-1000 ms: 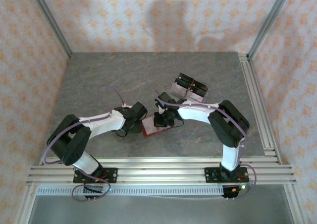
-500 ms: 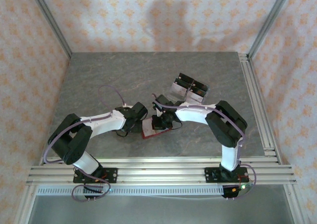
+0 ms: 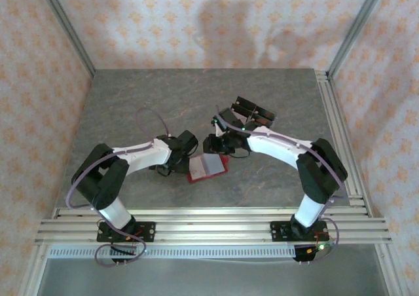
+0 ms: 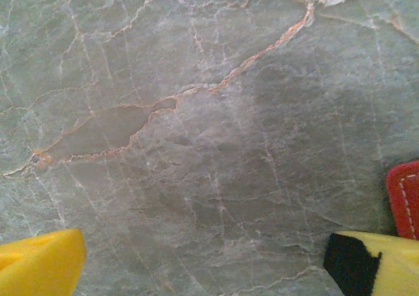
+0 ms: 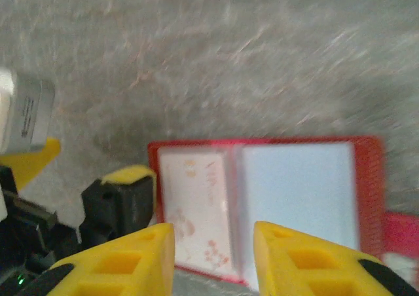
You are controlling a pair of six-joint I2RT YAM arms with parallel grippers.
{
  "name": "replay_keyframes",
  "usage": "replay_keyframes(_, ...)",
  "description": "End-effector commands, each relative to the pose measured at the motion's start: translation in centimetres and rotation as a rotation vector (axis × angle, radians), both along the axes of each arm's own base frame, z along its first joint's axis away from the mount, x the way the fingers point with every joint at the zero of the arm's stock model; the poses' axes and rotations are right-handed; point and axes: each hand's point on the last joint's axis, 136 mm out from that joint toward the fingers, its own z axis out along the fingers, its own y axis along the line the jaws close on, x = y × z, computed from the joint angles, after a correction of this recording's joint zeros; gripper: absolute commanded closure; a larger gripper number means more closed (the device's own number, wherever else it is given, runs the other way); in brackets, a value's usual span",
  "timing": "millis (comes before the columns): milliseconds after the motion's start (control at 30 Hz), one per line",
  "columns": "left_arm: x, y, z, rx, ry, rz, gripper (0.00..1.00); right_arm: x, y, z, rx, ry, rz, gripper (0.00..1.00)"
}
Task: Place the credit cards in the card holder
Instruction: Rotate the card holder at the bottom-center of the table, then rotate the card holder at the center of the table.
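Note:
The card holder point(image 3: 207, 168) lies spread open on the table, red-rimmed point(image 5: 262, 141) with a pale pink left pocket. A grey-blue credit card point(image 5: 301, 198) lies flat on its right half. My right gripper point(image 5: 213, 257) hovers just off the holder's far edge point(image 3: 215, 145), open, with nothing between its yellow fingers. My left gripper point(image 3: 187, 160) sits low at the holder's left edge, open wide point(image 4: 206, 270). One of its fingertips point(image 5: 121, 201) shows beside the holder's left rim, and the holder's red corner point(image 4: 406, 198) shows next to the left gripper's right finger.
A clear stand with black blocks point(image 3: 252, 114) stands behind the right gripper, close to its wrist. Aluminium rails point(image 3: 337, 132) run along the table's right side and front. Patterned walls enclose the grey stone table point(image 3: 150, 106).
My right gripper was shut and low over the holder; it has drawn back toward the stand and opened, leaving the card on the holder. The left arm has shifted slightly right.

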Motion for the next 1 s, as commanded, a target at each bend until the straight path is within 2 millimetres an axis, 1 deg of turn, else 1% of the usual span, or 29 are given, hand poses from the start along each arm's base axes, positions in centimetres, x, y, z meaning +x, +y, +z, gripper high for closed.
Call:
replay_keyframes(0, 4.9, 0.3, 0.3, 0.004, -0.128, 0.049, 0.0, 0.5, -2.0, -0.8, -0.088, -0.013, 0.005, 0.62)
replay_keyframes(133, 7.2, 0.0, 1.2, 0.012, -0.144, 0.007, 0.0, 0.6, -1.9, -1.7, -0.109, -0.019, 0.045, 0.61)
replay_keyframes(233, 8.5, 0.0, 1.7, 0.022, -0.149, -0.013, 0.0, 0.4, -1.7, -2.3, -0.113, -0.018, 0.08, 0.6)
replay_keyframes(367, 9.3, 0.5, 3.1, 0.03, -0.162, -0.017, 0.0, 0.2, -1.6, -2.9, -0.124, -0.022, 0.123, 0.58)
replay_keyframes(467, 9.1, 1.1, 4.3, 0.017, -0.178, 0.003, 0.0, -0.1, -1.3, -3.4, -0.129, -0.02, 0.157, 0.57)
replay_keyframes(600, 8.0, 1.6, 5.2, -0.009, -0.186, 0.035, 0.0, -0.2, -0.9, -4.1, -0.154, -0.021, 0.194, 0.56)
replay_keyframes(767, 6.3, 1.9, 5.4, -0.056, -0.188, 0.083, 0.0, -0.4, -0.4, -5.3, -0.2, -0.016, 0.23, 0.56)
replay_keyframes(967, 4.8, 2.1, 5.7, -0.112, -0.203, 0.129, 0.0, -0.1, -1.1, -6.9, -0.288, -0.023, 0.24, 0.53)
